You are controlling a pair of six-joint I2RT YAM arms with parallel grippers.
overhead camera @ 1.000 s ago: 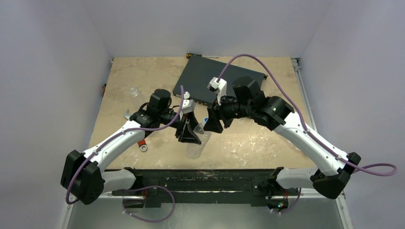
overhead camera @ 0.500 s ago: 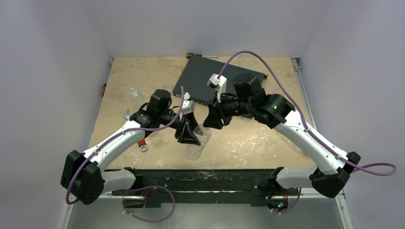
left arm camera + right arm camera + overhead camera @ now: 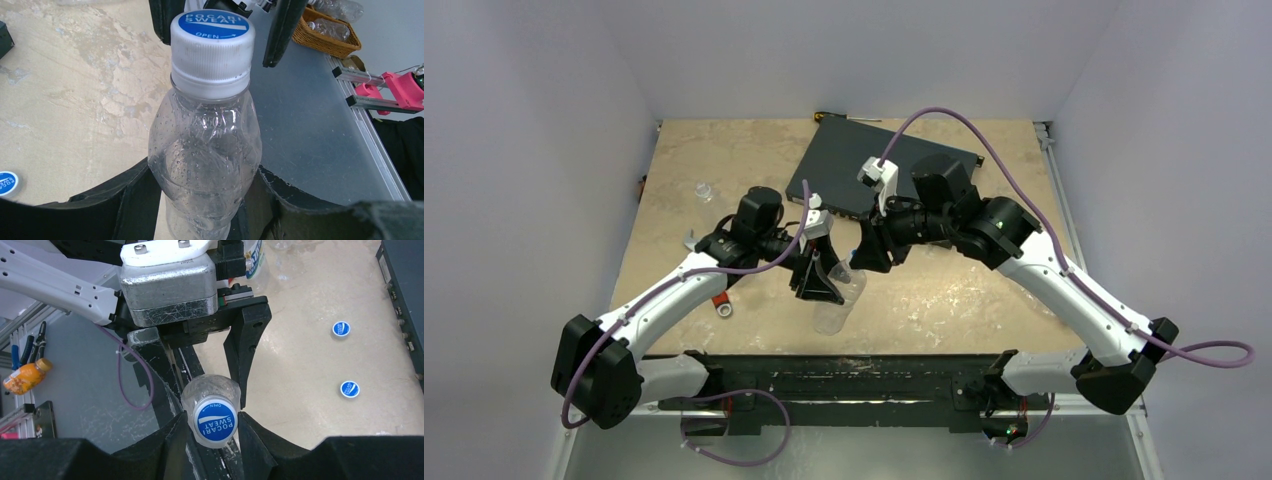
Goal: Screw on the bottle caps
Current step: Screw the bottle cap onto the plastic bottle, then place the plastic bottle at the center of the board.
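A clear bottle (image 3: 205, 165) stands tilted above the table, with my left gripper (image 3: 205, 200) shut on its body. On its neck sits a white bottle cap (image 3: 212, 42) with a blue top. My right gripper (image 3: 215, 426) reaches in from the right, and its two fingers stand part open around the cap. In the top view the bottle (image 3: 834, 305) hangs near the table's front middle, between the left gripper (image 3: 819, 285) and the right gripper (image 3: 862, 262). Two loose bottle caps (image 3: 341, 329) (image 3: 349, 389) lie flat on the table.
A flat black box (image 3: 864, 165) lies at the back middle with a screwdriver (image 3: 829, 117) behind it. A red-handled wrench (image 3: 721, 302) rests under the left arm. A small clear bottle (image 3: 704, 190) stands at the far left. A labelled bottle (image 3: 252, 257) stands behind the left gripper.
My right gripper has risen a little at the bottle's top and its fingers have narrowed around the cap. The left arm and bottle have held still.
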